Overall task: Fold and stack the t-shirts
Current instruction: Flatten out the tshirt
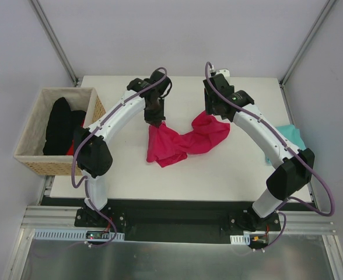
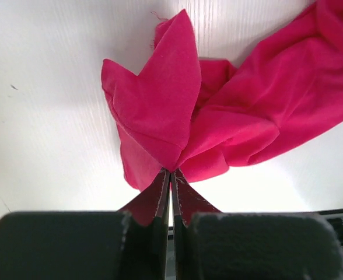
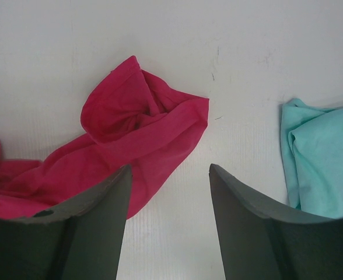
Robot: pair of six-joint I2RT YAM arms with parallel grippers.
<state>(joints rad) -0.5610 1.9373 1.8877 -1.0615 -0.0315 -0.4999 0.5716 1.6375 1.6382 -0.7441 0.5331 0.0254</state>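
Note:
The crimson-pink t-shirt [image 1: 183,143] lies crumpled in the middle of the white table [image 1: 218,178]. My left gripper [image 1: 155,121] is at its far left corner. In the left wrist view the left gripper [image 2: 170,171] is shut on a pinched peak of the pink t-shirt [image 2: 160,105]. My right gripper [image 1: 210,112] hovers over the shirt's far right end. Seen from the right wrist, that gripper [image 3: 170,169] is open, its left finger over the edge of the pink cloth [image 3: 142,128], nothing between the fingers. The teal t-shirt [image 1: 290,137] lies bunched at the table's right edge, partly under my right arm.
A woven wicker basket [image 1: 28,156] holding dark clothes stands off the table's left side. The teal t-shirt [image 3: 323,163] also shows to the right of the right fingers. Bare table lies along the near edge.

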